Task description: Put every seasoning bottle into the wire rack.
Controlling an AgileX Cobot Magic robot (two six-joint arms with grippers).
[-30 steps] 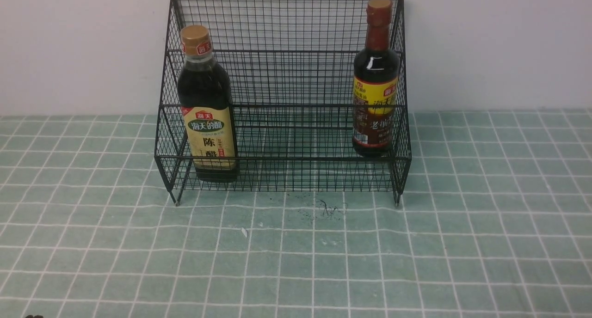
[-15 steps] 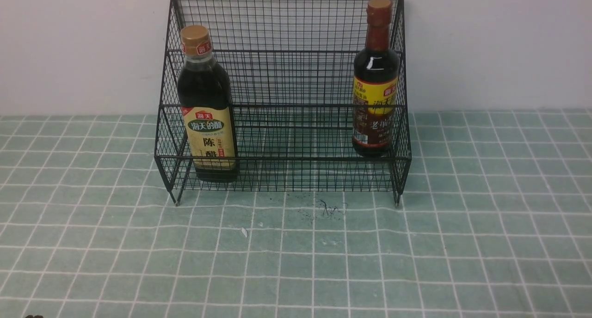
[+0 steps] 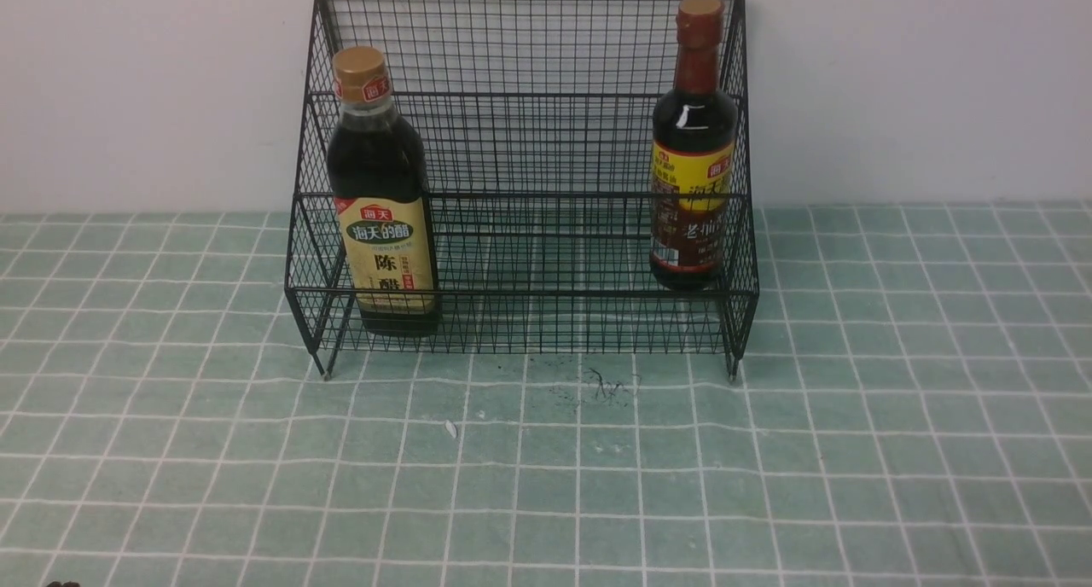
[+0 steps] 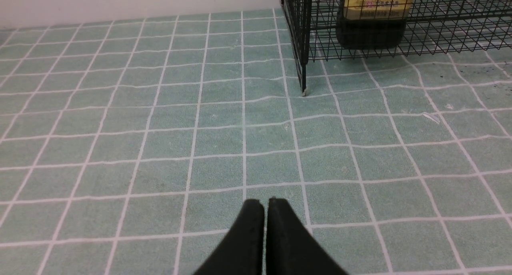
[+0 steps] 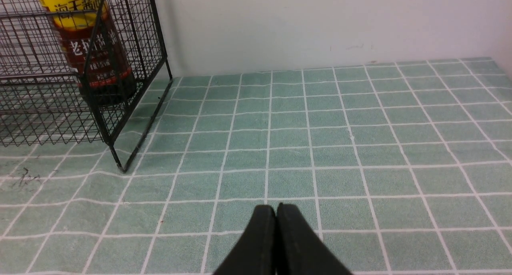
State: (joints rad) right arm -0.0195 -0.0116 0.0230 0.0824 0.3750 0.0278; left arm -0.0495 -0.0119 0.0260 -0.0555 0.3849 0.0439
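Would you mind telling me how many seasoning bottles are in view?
2. The gold-capped bottle stands at the wire rack's left end; the red-necked bottle at its right end.

front faces rack (image 3: pixel 520 177), wrists low, flanking

A black wire rack (image 3: pixel 529 143) stands at the far side of the green-tiled counter (image 3: pixel 546 485), against the wall. Inside, upright: a gold-capped bottle (image 3: pixel 382 194) on the left lower tier, a slimmer red-necked bottle (image 3: pixel 693 152) on the right.
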